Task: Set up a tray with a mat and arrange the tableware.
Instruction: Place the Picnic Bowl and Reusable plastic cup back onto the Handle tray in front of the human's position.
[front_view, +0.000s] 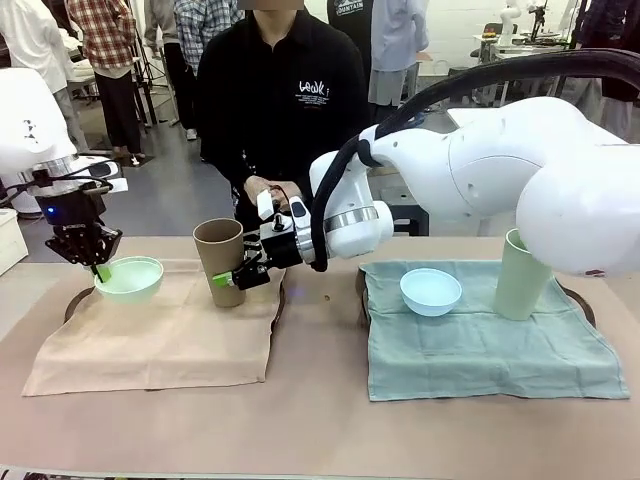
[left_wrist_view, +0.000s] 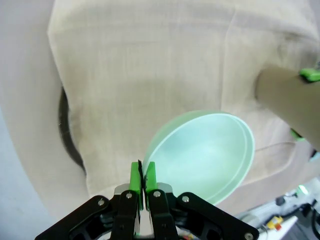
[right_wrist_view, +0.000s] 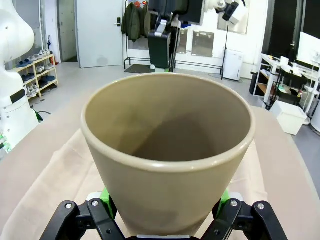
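Two mats lie side by side on the brown table, each spread over a dark tray whose rim peeks out at the edges: a beige mat on the robot's left and a grey-green mat on its right, with a bare strip of table between them. The right-hand setting looks finished, a light blue bowl sitting in the mat's far left part and a pale green tumbler upright at its far side, the two apart. Over the beige mat the work appears under way. The left gripper has its green pads pressed together on the left rim of the mint green bowl, which hangs tilted over the mat's far left corner, close to the tray rim; the rim pinch is likely chosen because the bowl is too wide to span. The right arm reaches across the middle, its right gripper spread wide around the lower wall of the tan tumbler, held upright at the mat's far right edge, a grip low enough to keep it steady when set down. Most of the beige cloth in front of both pieces lies open, leaving room to lower them. Beyond the table's far edge a person in a black top stands watching, one hand just behind the right wrist
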